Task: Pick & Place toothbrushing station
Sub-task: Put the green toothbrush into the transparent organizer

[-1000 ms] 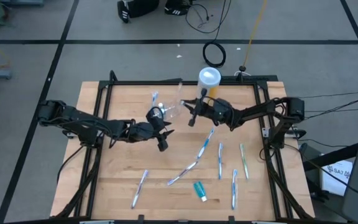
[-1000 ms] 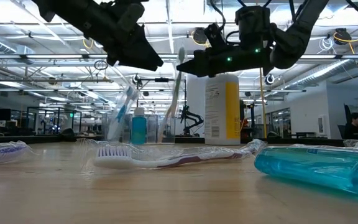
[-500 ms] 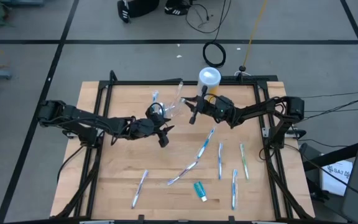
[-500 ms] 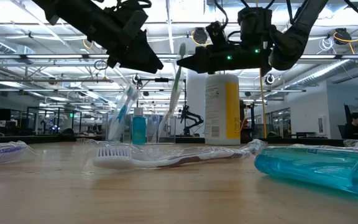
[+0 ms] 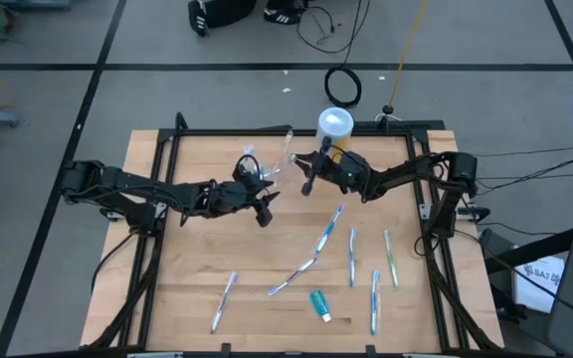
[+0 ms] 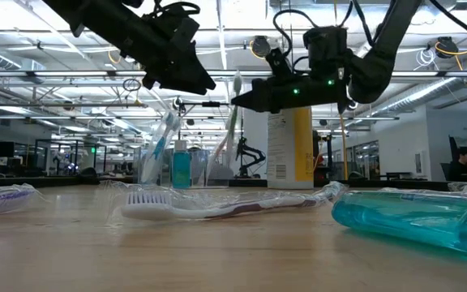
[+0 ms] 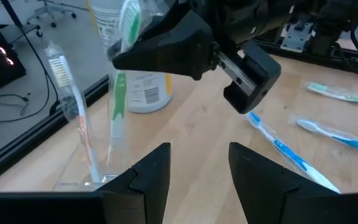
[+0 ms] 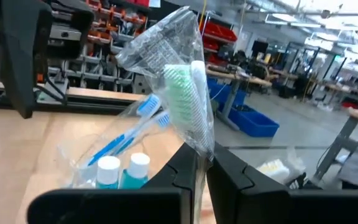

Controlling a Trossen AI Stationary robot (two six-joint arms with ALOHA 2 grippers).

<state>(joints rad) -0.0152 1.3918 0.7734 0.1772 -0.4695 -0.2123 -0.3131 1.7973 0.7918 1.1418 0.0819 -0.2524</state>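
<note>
A small clear cup (image 5: pixel 270 175) stands at the table's far middle. In it are pale blue toothbrushes (image 8: pixel 126 127) and two small teal bottles. My right gripper (image 5: pixel 305 185) hovers just right of the cup, shut on a wrapped green toothbrush (image 7: pixel 119 74). That toothbrush stands head up, and its lower end reaches down into the cup (image 7: pixel 98 162). My left gripper (image 5: pixel 263 211) hangs open just on the near side of the cup, with nothing between its fingers (image 7: pixel 151 177). Several more toothbrushes (image 5: pixel 329 231) and a teal bottle (image 5: pixel 319 304) lie flat on the table's near right. My right gripper pinches the wrapped green toothbrush between its two fingers, on the neck just below the bristle head (image 8: pixel 199 144). The fingers come about level from the table's right and lie across the brush. The brush stands nearly upright, head up, handle pointing down into the cup.
A tall yellow canister with a white lid (image 5: pixel 334 125) stands right of the cup, behind my right gripper. A black frame (image 5: pixel 157 149) borders the table. In the low view a white-headed toothbrush (image 6: pixel 217 207) and a teal bottle (image 6: pixel 416 221) lie near the front edge.
My left gripper has swung toward the table's far edge, closer to the cup, still open. My right gripper has shifted slightly left and down toward the cup with the green toothbrush, which stays upright.
</note>
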